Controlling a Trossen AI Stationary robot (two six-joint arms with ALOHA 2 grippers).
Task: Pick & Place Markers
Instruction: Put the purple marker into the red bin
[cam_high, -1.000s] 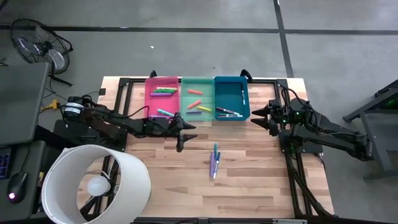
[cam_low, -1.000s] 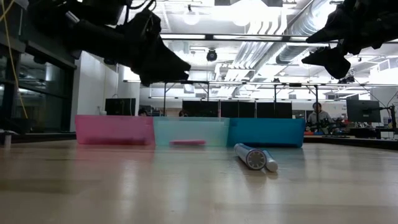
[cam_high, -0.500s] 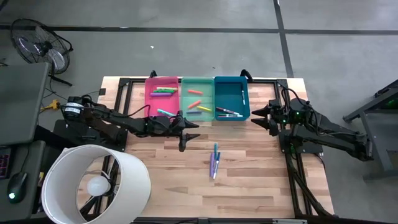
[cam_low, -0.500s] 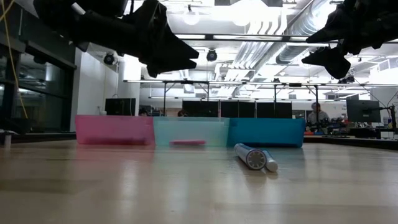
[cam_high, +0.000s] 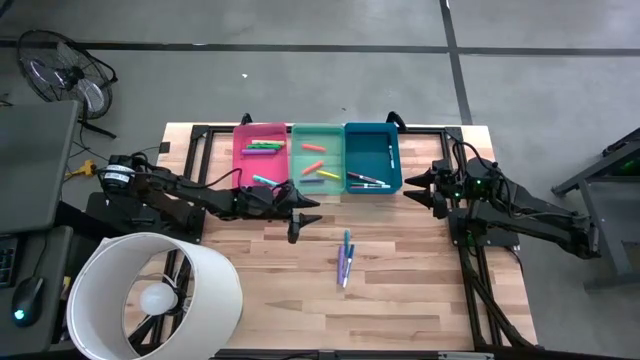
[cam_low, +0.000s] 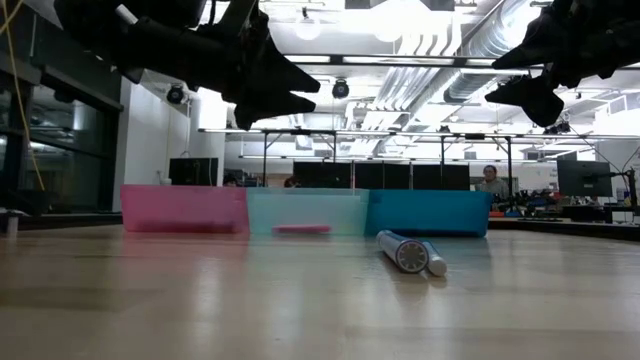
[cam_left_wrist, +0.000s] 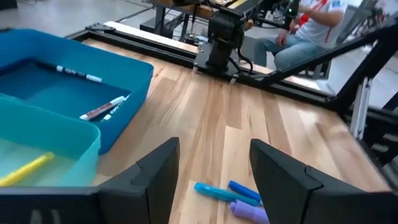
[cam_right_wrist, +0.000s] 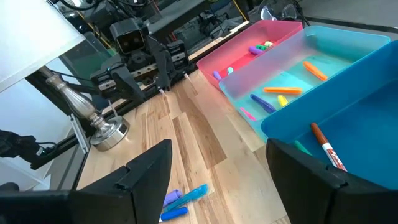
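Three markers, two blue and one purple (cam_high: 345, 258), lie side by side flat on the wooden table, near its middle (cam_low: 405, 250) (cam_left_wrist: 231, 196) (cam_right_wrist: 183, 199). More markers lie inside the pink bin (cam_high: 260, 155), the green bin (cam_high: 318, 158) and the blue bin (cam_high: 373, 170) at the far edge. My left gripper (cam_high: 302, 215) hovers open above the table, left of the loose markers and in front of the bins; nothing sits between its fingers (cam_left_wrist: 214, 180). My right gripper (cam_high: 418, 190) hangs open and empty right of the blue bin (cam_right_wrist: 217, 180).
A large white lampshade (cam_high: 150, 295) stands over the table's near left corner. Black frame rails (cam_high: 200, 140) run along the table's far and side edges. Bare wood lies between the bins and the near edge around the loose markers.
My left gripper has lifted slightly above the table and rolled a little about the line it points along, so its two fingertips now show apart in the low view. Its opening is unchanged. The markers have not moved.
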